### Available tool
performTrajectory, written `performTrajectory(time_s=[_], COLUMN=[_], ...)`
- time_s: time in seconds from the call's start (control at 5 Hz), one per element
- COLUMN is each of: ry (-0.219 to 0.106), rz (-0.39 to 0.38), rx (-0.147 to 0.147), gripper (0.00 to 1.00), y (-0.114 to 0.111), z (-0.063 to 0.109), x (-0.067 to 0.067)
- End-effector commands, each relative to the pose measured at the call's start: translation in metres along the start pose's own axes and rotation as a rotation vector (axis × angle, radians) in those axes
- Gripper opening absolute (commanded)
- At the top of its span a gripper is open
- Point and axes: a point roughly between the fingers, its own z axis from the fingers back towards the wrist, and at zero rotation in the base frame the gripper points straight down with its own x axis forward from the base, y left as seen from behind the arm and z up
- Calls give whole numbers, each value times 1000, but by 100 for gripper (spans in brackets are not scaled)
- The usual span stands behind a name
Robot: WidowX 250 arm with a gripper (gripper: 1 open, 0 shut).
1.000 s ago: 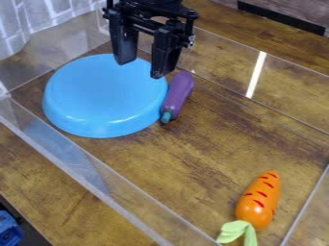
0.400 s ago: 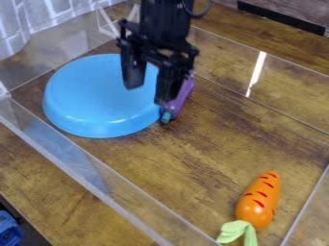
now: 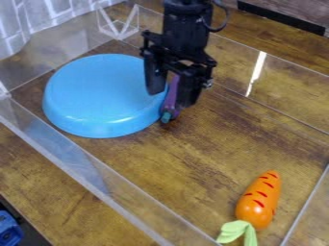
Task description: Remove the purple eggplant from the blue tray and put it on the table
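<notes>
1. Nearest, the clear acrylic wall (image 3: 110,183) crosses the lower left of the frame. A wide swing toward that side, with the arm still low, could knock it.
2. The orange toy carrot (image 3: 261,200) lies at the lower right, well apart from the gripper. It seems a risk only if the release drifts that way.
3. The light-blue round tray (image 3: 92,94) fills the left-centre. The left finger is close to its right edge; closing while low there could catch the rim and drag or tip the tray.
4. The purple toy eggplant (image 3: 168,104) is at the tray's right edge, near the centre of the frame, its teal stem end toward the viewer. It rests on the wood-grain tabletop (image 3: 154,168), not on the rim. Its glossy, narrow body could roll or squirt out if the fingers close off-centre or too high.
5. The black gripper (image 3: 171,85) comes down from the upper centre, fingers pointing down, spread apart about the eggplant. It appears to grip nothing; whether either finger touches the toy is unclear. The arm rises out of the top of the frame.
</notes>
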Motion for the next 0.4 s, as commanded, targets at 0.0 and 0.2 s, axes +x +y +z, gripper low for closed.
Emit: performTrajectory(time_s=[0.0,0.2], ry=[-78,-83], rz=[-3,-1], rx=[7,3], gripper=[0,0], y=[3,7], z=[18,16], x=[13,14])
